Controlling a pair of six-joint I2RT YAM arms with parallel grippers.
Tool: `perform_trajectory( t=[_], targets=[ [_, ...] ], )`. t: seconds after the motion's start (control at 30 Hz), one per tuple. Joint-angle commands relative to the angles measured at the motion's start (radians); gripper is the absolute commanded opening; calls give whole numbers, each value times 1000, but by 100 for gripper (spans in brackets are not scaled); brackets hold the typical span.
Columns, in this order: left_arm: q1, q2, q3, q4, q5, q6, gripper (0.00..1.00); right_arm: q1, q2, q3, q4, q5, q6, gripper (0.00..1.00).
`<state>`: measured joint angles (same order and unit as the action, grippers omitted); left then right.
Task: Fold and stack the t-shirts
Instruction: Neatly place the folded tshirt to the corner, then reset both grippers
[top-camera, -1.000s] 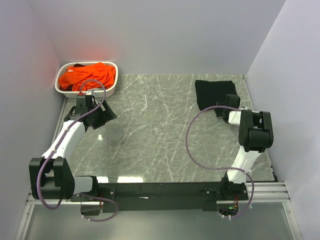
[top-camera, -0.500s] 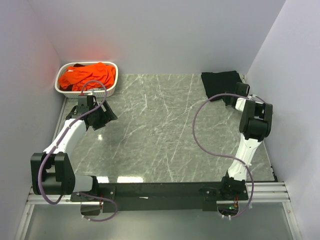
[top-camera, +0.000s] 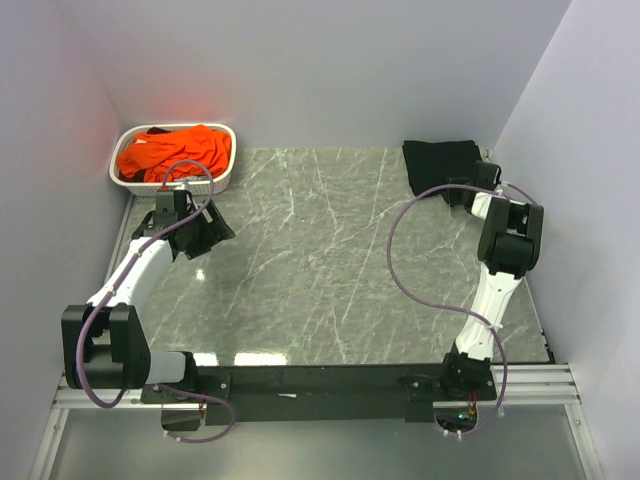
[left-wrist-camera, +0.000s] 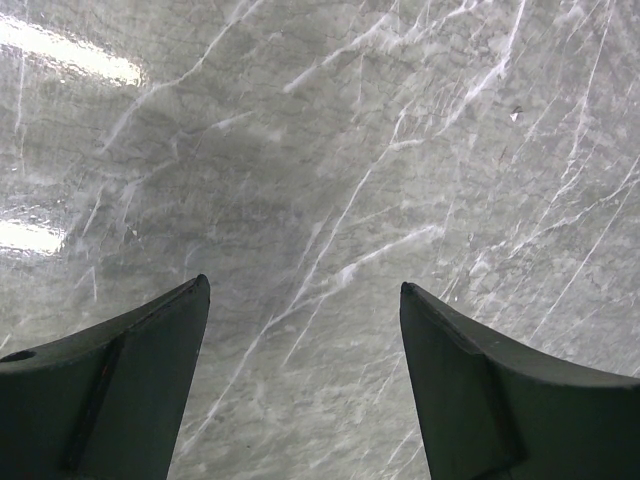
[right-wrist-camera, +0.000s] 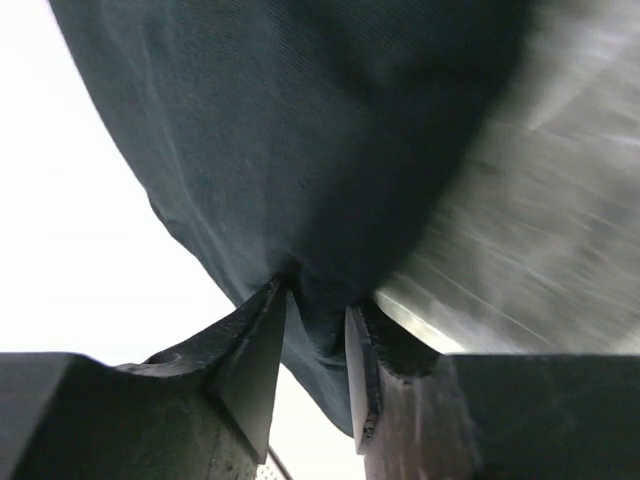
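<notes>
The folded black t-shirt (top-camera: 440, 163) lies at the far right corner of the marble table. My right gripper (top-camera: 470, 186) is at its near right edge and is opening around a pinch of the black cloth (right-wrist-camera: 320, 180), seen between both fingers in the right wrist view. Orange t-shirts (top-camera: 175, 152) are heaped in the white basket (top-camera: 224, 176) at the far left. My left gripper (top-camera: 200, 232) is open and empty just in front of the basket; its wrist view shows only bare marble (left-wrist-camera: 330, 200) between the fingers.
Grey walls close in the table on the left, back and right. The black shirt lies close to the right wall and the back edge. The arm bases and a black rail (top-camera: 320, 385) run along the near edge.
My right gripper has dragged the black t-shirt a little farther back toward the far right corner. The left arm has hardly moved.
</notes>
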<state>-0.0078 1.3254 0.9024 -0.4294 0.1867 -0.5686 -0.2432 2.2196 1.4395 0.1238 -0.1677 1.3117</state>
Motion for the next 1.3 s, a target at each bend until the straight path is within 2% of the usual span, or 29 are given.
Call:
perform_trajectory(
  t=[0.0,0.13,0.27,0.37,0.4,0.53,0.7,0.83,0.97,1.03,1.07,1.2,1.27],
  targets=[
    [5,-20,-13,34,5,9,82,-8,43,103,5,-79,-38,39],
    [5,-26,-16,34,-4,12,82,-11,60,173,-45,-73,-78,40],
    [5,-22,-11,35,-4,12,82,-16,38,168,-76,-75,-111,47],
    [5,-18,-11,37,5,10,82,-16,-18,93,-66,-72,-124,51],
    [5,-20,-11,37,7,9,82,-16,-40,67,-62,-69,-126,56],
    [5,-38,-22,43,16,4,83,-16,-167,-77,-88,-50,-176,61],
    [5,-74,-16,28,23,-16,83,-15,-450,-209,-254,-9,-304,63],
    [5,-169,4,-26,20,-31,85,-15,-769,-280,-449,39,-469,66],
    [5,-305,102,-181,-79,-19,86,-15,-1053,-294,-642,31,-566,68],
    [5,-350,151,-236,-134,-17,88,-16,-1218,-288,-674,-7,-594,69],
    [5,-392,197,-267,-159,-13,88,-16,-1268,-274,-715,-15,-600,75],
    [3,-497,320,-377,-298,-2,94,-16,-1463,-188,-818,-21,-661,85],
    [5,-535,386,-437,-334,4,98,-16,-1569,-182,-863,6,-718,86]
  ],
)
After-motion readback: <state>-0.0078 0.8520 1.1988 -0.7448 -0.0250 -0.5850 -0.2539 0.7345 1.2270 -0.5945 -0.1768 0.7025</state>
